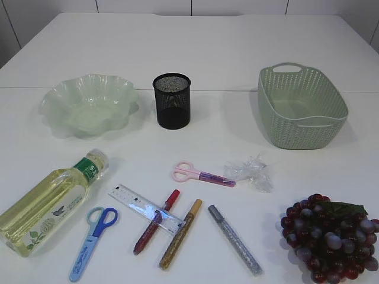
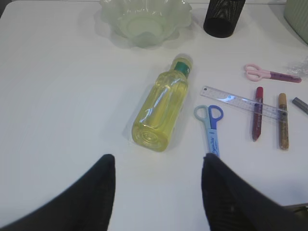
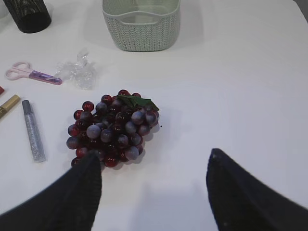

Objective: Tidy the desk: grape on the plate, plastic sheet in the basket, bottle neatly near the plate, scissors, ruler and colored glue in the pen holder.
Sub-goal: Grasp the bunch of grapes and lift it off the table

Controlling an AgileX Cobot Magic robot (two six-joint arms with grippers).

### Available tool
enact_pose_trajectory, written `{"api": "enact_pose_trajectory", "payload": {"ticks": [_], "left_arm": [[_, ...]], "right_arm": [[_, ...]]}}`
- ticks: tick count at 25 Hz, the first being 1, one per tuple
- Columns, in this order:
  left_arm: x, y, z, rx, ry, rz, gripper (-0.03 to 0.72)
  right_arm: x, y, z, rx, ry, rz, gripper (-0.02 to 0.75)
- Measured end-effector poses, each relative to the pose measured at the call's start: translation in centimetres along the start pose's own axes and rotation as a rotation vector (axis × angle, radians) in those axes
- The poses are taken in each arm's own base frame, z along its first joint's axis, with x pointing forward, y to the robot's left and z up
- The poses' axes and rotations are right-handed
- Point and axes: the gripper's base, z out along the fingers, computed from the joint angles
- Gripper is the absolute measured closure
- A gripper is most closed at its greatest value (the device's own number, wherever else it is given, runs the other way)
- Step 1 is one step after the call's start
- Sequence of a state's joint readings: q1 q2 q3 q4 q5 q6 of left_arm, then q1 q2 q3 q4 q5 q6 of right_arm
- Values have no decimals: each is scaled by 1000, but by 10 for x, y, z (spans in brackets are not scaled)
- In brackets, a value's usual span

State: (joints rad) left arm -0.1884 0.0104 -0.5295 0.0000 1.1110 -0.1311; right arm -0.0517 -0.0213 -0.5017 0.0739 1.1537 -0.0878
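Table: I see one white, matte top (image 1: pixel 237 47) filling nearly the whole exterior view; both wrist views show the same white surface (image 2: pixel 57 96) (image 3: pixel 231 72).
Seam: a thin straight line (image 1: pixel 225 90) runs across the table from left to right, in the far half of my exterior view.
Wall: pale panels (image 1: pixel 142 6) stand just behind the table's far edge.
Joints: I count three dark vertical lines (image 1: pixel 190 7) splitting the wall into panels.
Light: even, with soft shadows on the table.
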Motion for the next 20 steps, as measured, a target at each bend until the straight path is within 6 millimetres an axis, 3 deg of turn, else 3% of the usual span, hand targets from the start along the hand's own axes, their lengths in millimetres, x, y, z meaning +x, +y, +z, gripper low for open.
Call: {"api": "enact_pose_trajectory", "payload": {"ticks": [20], "left_arm": [[0,0,0,0,0,0,273]], "right_arm": [[0,0,0,0,0,0,207]]}}
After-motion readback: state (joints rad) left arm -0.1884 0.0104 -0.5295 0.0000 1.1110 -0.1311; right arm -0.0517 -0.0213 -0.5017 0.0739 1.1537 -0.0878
